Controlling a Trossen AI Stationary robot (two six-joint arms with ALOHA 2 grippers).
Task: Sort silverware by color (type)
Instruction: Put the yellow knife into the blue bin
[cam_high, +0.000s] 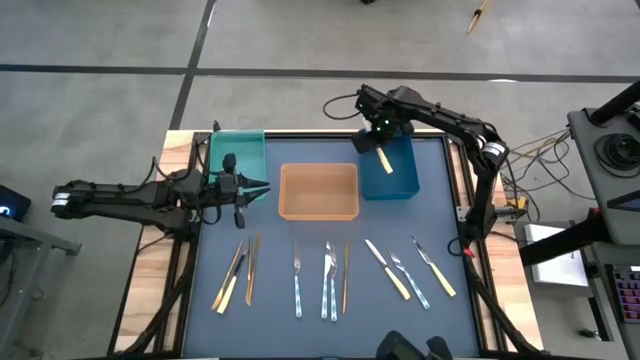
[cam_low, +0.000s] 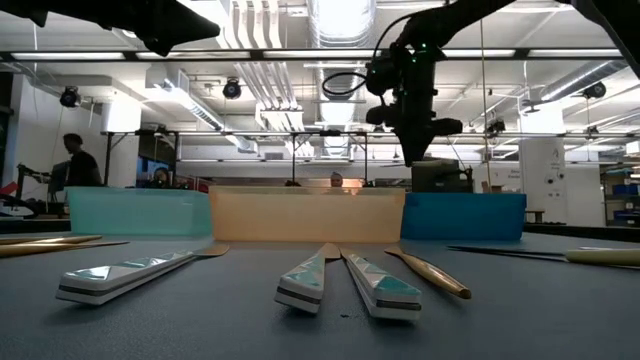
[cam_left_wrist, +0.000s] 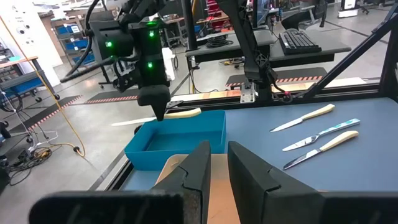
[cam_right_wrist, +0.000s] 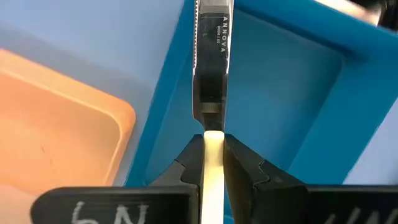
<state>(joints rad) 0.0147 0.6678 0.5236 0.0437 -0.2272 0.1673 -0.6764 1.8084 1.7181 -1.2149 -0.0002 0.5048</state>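
My right gripper (cam_high: 381, 146) hangs over the blue bin (cam_high: 398, 182), shut on a cream-handled knife (cam_high: 384, 160). In the left wrist view the knife (cam_left_wrist: 180, 113) lies about level above the blue bin (cam_left_wrist: 180, 146). My left gripper (cam_high: 262, 187) waits between the teal bin (cam_high: 238, 155) and the orange bin (cam_high: 318, 192), fingers a narrow gap apart, touching nothing. The other silverware lies flat in a row on the mat: gold pieces (cam_high: 232, 280), silver ones (cam_high: 328, 285), cream-handled ones (cam_high: 386, 269). My right gripper pinches the knife's cream handle (cam_right_wrist: 213, 142) between its two fingers, close to where the blade starts. The fingers come from above, pointing down, across the knife. The knife is lifted clear over the blue bin, about level, its blade (cam_right_wrist: 211, 56) sticking out beyond the fingers.
The three bins stand side by side at the far part of the blue mat (cam_high: 300, 240). The silverware row fills the near half. The table's wooden edge (cam_high: 150, 290) and metal frame run along both sides. People show in the room beyond (cam_low: 78, 165).
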